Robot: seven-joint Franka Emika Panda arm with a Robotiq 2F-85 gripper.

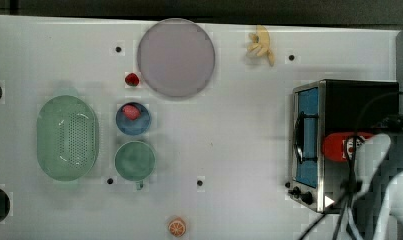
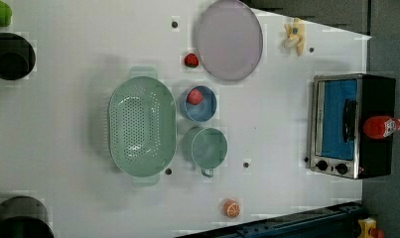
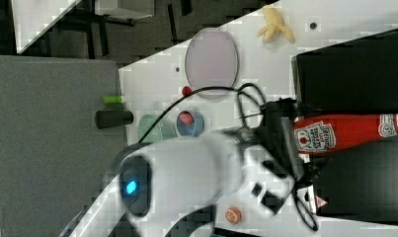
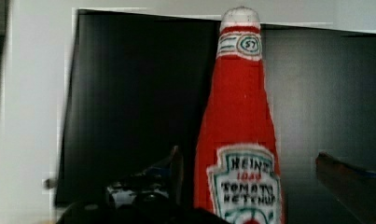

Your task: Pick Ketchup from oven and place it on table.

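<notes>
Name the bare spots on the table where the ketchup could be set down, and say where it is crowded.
The widest bare stretch of table lies between the oven and the blue bowl and green cup. Another lies between the plate and banana. It is crowded around the colander, bowl, cup and strawberry.

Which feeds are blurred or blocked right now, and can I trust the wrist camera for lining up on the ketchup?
Right view: the arm is smeared by motion blur and covers part of the table. Top view: the arm hides the ketchup's cap end. Wrist view: the ketchup is soft but its label is readable between the open tool's fingers; usable, I think.
</notes>
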